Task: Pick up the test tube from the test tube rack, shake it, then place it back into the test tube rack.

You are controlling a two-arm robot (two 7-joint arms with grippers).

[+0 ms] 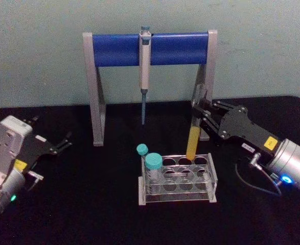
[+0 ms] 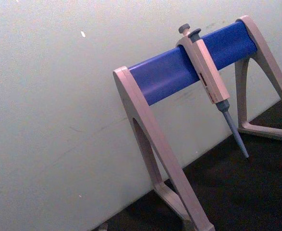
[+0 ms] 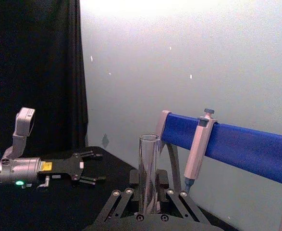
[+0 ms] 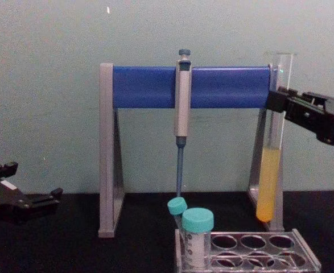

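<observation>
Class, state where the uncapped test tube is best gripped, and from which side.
Grip the test tube by its upper glass, from the right: it is nearly upright, and its lower end must enter the test tube rack. The right gripper holds it so.

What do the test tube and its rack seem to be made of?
Test tube: clear, glossy, likely glass; you see straight through it above the yellow liquid. Test tube rack: translucent grey, probably plastic; hole rims show through its walls.
</observation>
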